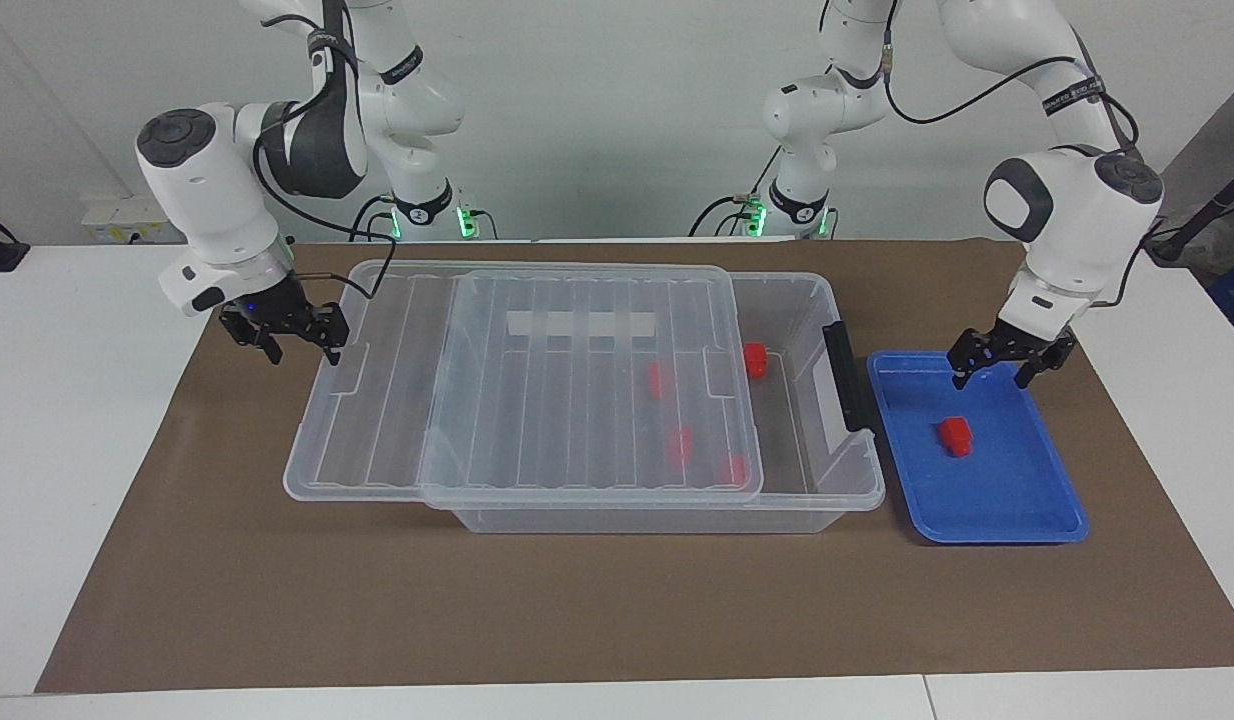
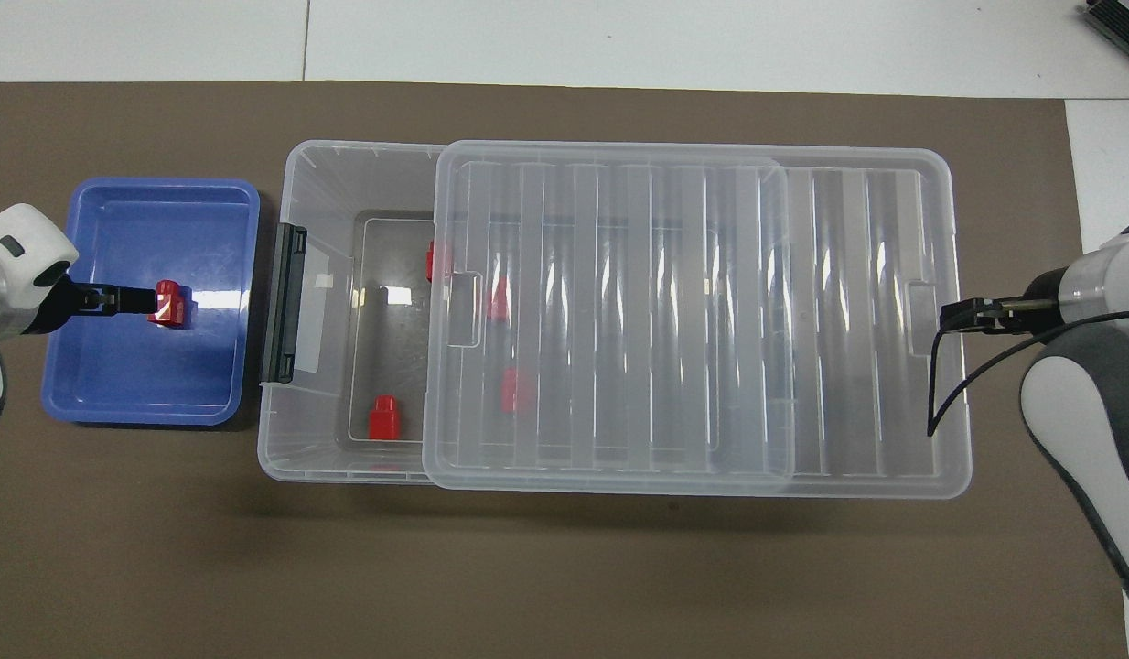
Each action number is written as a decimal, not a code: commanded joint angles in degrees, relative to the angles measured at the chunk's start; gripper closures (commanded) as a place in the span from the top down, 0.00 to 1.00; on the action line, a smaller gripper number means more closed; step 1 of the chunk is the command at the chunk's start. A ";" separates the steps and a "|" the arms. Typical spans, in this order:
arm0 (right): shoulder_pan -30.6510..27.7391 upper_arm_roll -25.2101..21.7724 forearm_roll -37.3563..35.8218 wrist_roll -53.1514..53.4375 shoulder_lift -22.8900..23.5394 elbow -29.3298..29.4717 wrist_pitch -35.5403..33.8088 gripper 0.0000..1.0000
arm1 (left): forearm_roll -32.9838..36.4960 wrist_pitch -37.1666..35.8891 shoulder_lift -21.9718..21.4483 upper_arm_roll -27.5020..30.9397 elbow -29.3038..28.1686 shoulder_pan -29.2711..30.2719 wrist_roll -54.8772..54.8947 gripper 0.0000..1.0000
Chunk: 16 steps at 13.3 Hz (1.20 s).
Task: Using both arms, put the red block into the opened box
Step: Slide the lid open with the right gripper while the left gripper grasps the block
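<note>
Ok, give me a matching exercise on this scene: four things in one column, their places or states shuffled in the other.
Things:
1. lid
2. left gripper
3. right gripper
4. blue tray

Places or states:
A. open, over the blue tray
B. holds one red block
C. lies partway off the box, one end uncovered
D. at the lid's edge, toward the right arm's end of the table

Pairs: 1-C, 2-A, 3-D, 4-B

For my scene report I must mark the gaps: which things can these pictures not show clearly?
- Red blocks under the lid: both views, blurred by its ribs.
- White label on the box: facing view, any writing is too small.
- Right gripper: overhead view, its arm is cut off by the edge.
</note>
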 commanded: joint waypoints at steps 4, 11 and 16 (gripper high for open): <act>-3.42 0.28 -0.74 -5.69 -0.96 -0.96 1.27 0.82 | 0.62 10.34 7.35 0.15 -0.91 -0.72 0.69 0.99; -5.79 0.02 -0.82 -8.33 -0.70 -0.26 1.44 0.82 | 0.62 11.15 10.71 0.24 -0.64 -1.33 0.25 0.91; -7.46 0.02 -1.00 -8.33 -0.70 -0.26 0.83 0.83 | 0.62 9.74 10.44 0.24 -0.90 -0.63 0.69 0.37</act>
